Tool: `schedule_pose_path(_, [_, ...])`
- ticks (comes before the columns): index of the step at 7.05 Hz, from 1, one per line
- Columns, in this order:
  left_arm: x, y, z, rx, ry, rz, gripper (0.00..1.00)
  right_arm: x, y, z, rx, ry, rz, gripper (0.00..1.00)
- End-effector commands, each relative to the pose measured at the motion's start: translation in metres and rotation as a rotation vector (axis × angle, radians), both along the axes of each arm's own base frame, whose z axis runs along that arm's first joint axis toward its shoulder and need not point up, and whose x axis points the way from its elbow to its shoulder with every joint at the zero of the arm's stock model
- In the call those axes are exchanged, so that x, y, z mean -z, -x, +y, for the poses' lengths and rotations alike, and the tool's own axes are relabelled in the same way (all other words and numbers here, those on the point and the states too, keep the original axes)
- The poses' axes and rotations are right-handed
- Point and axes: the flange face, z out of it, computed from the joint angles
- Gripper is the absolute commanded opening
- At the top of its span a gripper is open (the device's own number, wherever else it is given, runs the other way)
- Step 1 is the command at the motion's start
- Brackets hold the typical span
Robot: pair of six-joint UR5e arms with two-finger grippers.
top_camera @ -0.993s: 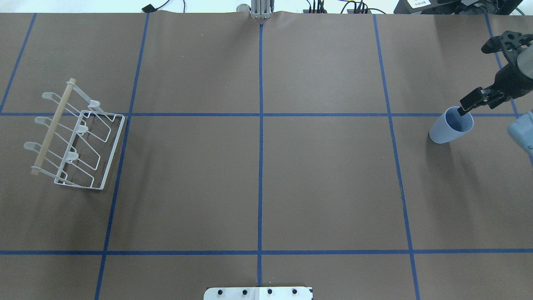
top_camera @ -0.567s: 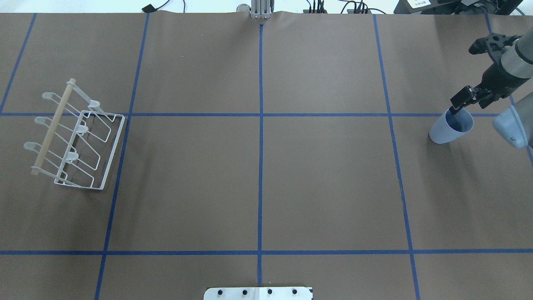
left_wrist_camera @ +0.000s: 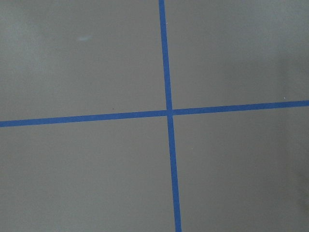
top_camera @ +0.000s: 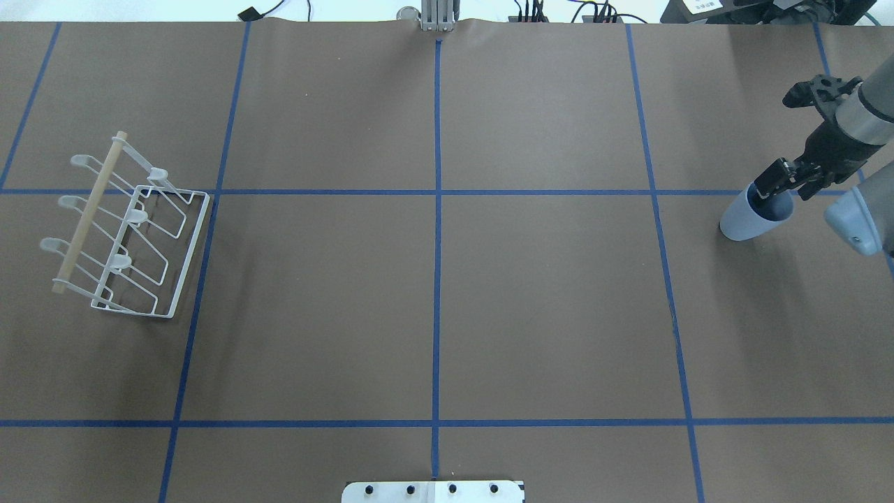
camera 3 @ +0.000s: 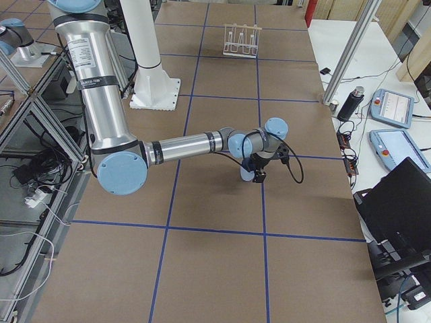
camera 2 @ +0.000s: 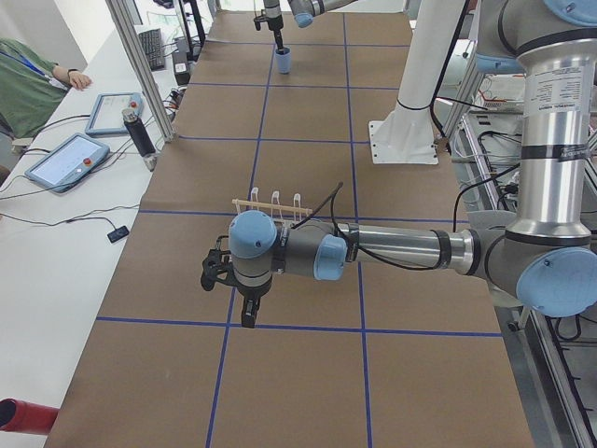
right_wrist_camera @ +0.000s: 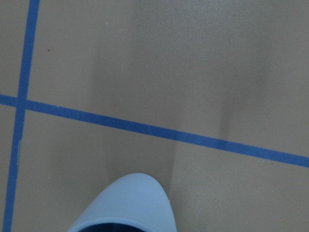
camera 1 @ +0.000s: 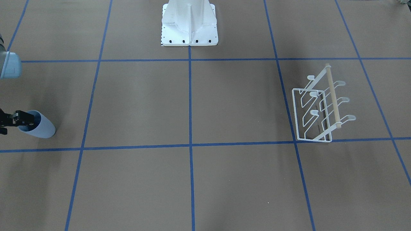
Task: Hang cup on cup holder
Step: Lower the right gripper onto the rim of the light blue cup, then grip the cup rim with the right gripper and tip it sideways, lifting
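Observation:
The pale blue cup [top_camera: 739, 223] stands upright at the table's far right, also in the front view [camera 1: 43, 129] and the right wrist view [right_wrist_camera: 131, 203]. My right gripper [top_camera: 777, 186] hangs over its rim with the fingers apart, one finger [camera 1: 24, 118] at the mouth; it looks open. The cup rests on the table. The white wire cup holder [top_camera: 150, 241] with its wooden dowel stands at the far left, empty, and shows in the front view [camera 1: 316, 110]. My left gripper [camera 2: 244, 301] shows only in the left side view, above the table; I cannot tell its state.
Brown table paper with blue tape grid lines [top_camera: 437, 209]. The robot's white base [camera 1: 189, 24] stands at the middle of the near edge. Tablets and cables [camera 2: 65, 159] lie on the side bench beyond the far edge.
My right gripper has shifted left and further over the cup's rim. The cup and the cup holder have not moved.

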Motion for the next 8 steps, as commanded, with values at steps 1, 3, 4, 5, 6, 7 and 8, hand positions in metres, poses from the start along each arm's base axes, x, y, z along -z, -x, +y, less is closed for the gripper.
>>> schedule_pose_path(1, [0.002, 0.0, 0.0, 0.0, -0.005, 0.001, 0.98, -0.012, -0.004, 0.014, 0.015, 0.029, -0.028, 0.0])
schedule_pose_path(3, [0.008, -0.005, 0.001, -0.005, 0.003, 0.073, 0.98, -0.005, -0.007, 0.016, 0.014, 0.009, -0.03, 0.0])
schedule_pose_path(4, [0.01, -0.008, 0.001, -0.012, 0.002, 0.116, 0.98, 0.006, -0.008, 0.016, 0.012, -0.015, -0.038, 0.0])
schedule_pose_path(5, [0.014, -0.009, 0.0, -0.016, -0.004, 0.132, 0.98, 0.032, -0.01, 0.022, 0.014, -0.053, -0.066, 0.0])
schedule_pose_path(6, [0.02, -0.009, -0.005, -0.023, -0.029, 0.131, 0.98, 0.073, -0.009, 0.028, 0.018, -0.101, -0.128, 0.0])
schedule_pose_path(7, [0.033, -0.015, -0.012, -0.033, -0.077, 0.147, 0.98, 0.119, -0.008, 0.033, 0.006, -0.145, -0.204, 0.0])
schedule_pose_path(8, [0.047, -0.026, -0.024, -0.056, -0.107, 0.152, 0.98, 0.158, -0.008, 0.039, -0.066, -0.174, -0.271, 0.0])
